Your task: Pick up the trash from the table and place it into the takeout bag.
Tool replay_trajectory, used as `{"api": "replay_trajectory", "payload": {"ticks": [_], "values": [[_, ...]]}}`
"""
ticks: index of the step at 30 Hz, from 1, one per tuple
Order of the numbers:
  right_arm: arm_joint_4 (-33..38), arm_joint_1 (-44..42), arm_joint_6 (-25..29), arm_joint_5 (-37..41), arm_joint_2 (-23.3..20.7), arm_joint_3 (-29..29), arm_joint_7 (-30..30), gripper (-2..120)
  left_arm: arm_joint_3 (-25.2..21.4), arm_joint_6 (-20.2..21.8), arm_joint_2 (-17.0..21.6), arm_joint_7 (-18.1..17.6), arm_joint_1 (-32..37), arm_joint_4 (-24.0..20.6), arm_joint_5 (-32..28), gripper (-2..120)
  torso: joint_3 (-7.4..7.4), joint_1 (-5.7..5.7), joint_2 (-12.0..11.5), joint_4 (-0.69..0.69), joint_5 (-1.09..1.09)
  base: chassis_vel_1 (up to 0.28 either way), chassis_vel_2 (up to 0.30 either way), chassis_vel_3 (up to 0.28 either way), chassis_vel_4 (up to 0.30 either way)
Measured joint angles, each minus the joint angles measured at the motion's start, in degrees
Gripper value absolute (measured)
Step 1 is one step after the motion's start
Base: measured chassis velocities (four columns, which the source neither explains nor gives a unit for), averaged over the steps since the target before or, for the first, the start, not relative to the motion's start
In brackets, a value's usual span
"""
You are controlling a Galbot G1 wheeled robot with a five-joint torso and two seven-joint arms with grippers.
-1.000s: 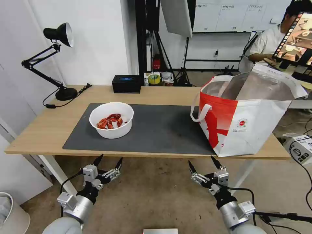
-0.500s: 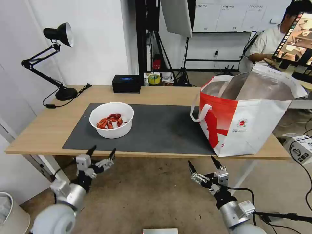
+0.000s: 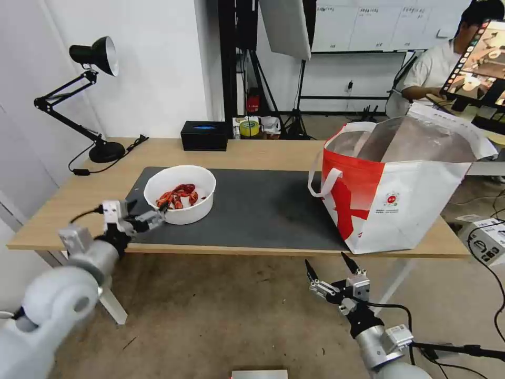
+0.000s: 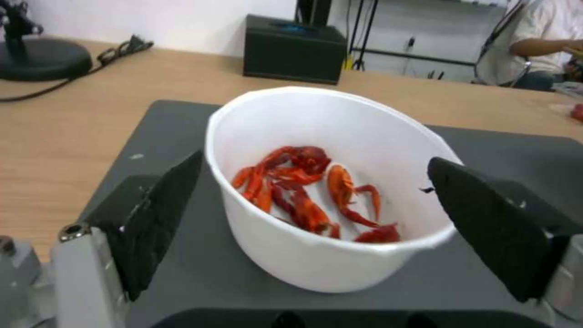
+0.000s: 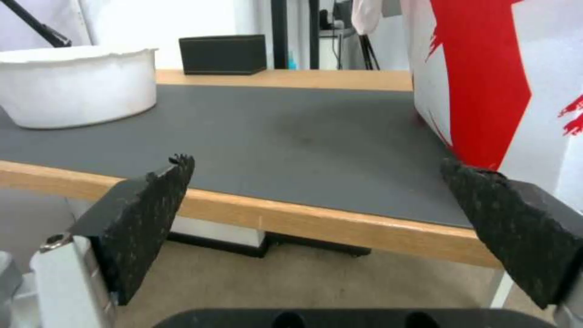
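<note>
The left pincer [image 3: 141, 216] has risen from in front of the counter [image 3: 52, 210] to just beside the white bowl [image 3: 181, 194], jaws wide and empty (the grasp looks imminent). The bowl holds red crayfish shells [image 4: 304, 191]; the takeout bag [image 3: 400, 195] gapes open. The right pincer [image 3: 327, 266] is held open in front of the counter.

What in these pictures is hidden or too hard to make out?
- Takeout bag contents, head view: its own front wall hides the bottom.
- Bag's round logo text, head view: too small to read.
- Bowl far base, left wrist view: the bowl itself covers it.
- Left gripper touching the bowl or not, head view: cannot tell.
</note>
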Motion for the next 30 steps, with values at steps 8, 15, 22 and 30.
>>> {"api": "replay_trajectory", "payload": {"ticks": [8,15,22,30], "values": [[0.02,0.0,0.0,0.0,-0.01,0.0,-0.01,100,3.97,7.11,3.02,-4.65,-9.73,5.57,-13.22,100,0.0,0.0,0.0,-0.02,0.02,0.0,0.0,0.0,0.0],[0.04,0.0,0.0,0.0,-0.01,0.0,-0.01,100,6.49,11.47,3.29,-8.89,-15.26,11.03,-21.63,100,0.0,0.0,0.0,0.0,0.02,0.0,0.0,0.0,0.0],[0.05,0.0,0.0,0.01,-0.01,0.0,-0.01,100,8.89,12.67,2.54,-9.74,-19.71,14.99,-27.07,100,0.0,0.0,0.0,0.0,0.02,0.0,0.0,0.0,0.0],[0.04,0.0,0.0,0.01,-0.01,0.0,-0.01,100,14.06,15.34,1.59,-13.32,-25.34,18.24,-28.22,100,0.0,0.0,0.0,0.0,0.02,0.0,0.0,0.0,0.0]]}}
